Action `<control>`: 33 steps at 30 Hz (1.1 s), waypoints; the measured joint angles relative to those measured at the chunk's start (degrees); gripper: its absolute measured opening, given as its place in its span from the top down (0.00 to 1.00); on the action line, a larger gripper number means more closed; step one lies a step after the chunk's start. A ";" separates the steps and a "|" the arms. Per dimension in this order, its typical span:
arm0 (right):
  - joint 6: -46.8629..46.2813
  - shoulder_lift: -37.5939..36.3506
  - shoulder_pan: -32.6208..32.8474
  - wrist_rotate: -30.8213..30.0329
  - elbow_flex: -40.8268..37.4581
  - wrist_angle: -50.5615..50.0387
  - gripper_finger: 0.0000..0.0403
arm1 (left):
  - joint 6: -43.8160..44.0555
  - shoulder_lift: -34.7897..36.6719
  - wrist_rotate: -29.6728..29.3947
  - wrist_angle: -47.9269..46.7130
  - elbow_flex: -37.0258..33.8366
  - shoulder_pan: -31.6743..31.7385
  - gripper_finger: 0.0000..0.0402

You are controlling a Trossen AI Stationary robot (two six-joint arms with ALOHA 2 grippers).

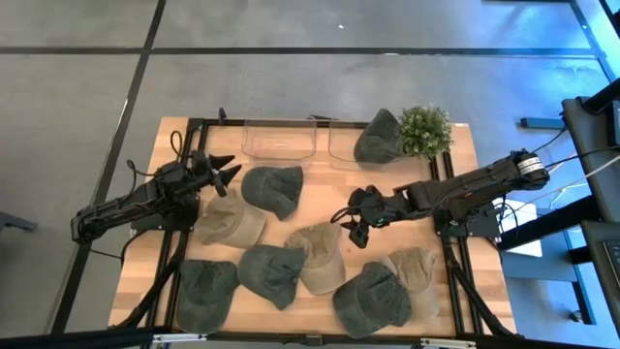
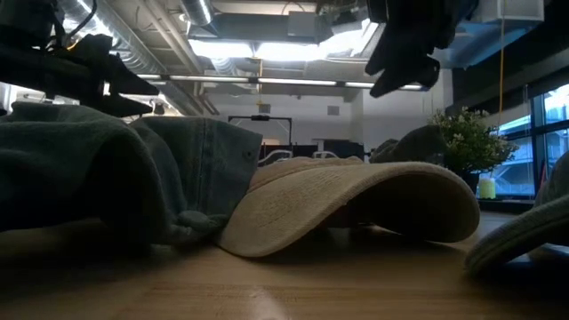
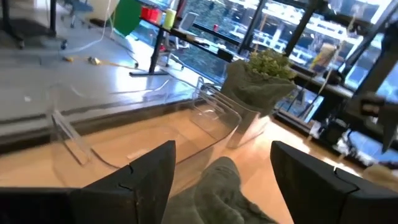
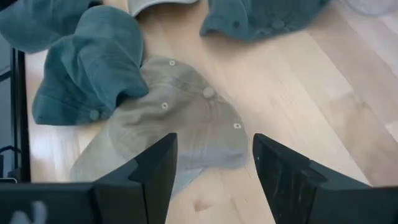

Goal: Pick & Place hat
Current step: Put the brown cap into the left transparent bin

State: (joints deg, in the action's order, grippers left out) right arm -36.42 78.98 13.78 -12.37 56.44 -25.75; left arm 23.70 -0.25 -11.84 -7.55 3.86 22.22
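Several hats, dark green and tan, lie crown up on the wooden table [image 1: 455,194]. My right gripper [image 1: 351,221] hovers open over the table's middle, slanting down toward a tan hat [image 4: 186,124] that lies flat below its fingers. My left gripper [image 1: 225,173] stands open and level at the far left, its fingers pointing toward the dark green hat [image 3: 224,193] in front of it, touching nothing. Another green hat [image 1: 378,138] rests in the right clear bin [image 1: 347,145].
Two clear bins stand at the far edge; the left one [image 1: 279,139] holds nothing. A potted plant [image 1: 426,129] stands at the far right corner. More hats crowd the near half, such as a green one [image 1: 371,299] and a tan one [image 1: 417,276].
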 joint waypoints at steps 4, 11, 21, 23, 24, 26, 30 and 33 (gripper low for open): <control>-0.83 0.00 0.00 -0.01 -0.50 0.72 0.48 | 5.55 -0.01 2.73 0.93 -0.02 0.02 0.37; 3.75 0.00 -0.76 -0.03 -0.50 1.46 0.48 | -0.49 -4.13 11.05 8.87 5.69 -0.14 0.37; 13.18 0.00 -4.20 0.42 -0.50 2.19 0.48 | -1.10 -30.98 8.43 -40.24 36.37 -3.31 0.37; 14.69 0.00 -4.62 1.87 -0.50 2.02 0.48 | 0.11 -36.47 9.23 -50.72 40.94 -4.23 0.37; 15.80 0.00 -4.77 2.82 -0.50 1.86 0.48 | 1.22 -38.96 9.86 -55.17 42.58 -4.82 0.37; 17.81 0.00 -5.06 4.63 -0.50 1.20 0.48 | 4.18 -43.24 11.29 -61.78 44.40 -6.29 0.37; 22.25 0.00 -5.16 5.28 -0.50 0.20 0.48 | 7.13 -49.12 12.63 -65.44 43.12 -10.61 0.37; 23.71 0.00 -5.16 4.97 -0.50 0.05 0.48 | 7.11 -52.55 11.79 -64.21 40.80 -14.40 0.37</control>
State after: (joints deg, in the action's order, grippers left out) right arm -12.72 78.98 8.62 -7.40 55.94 -25.69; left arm 30.81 -52.80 -0.05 -71.76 44.66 7.82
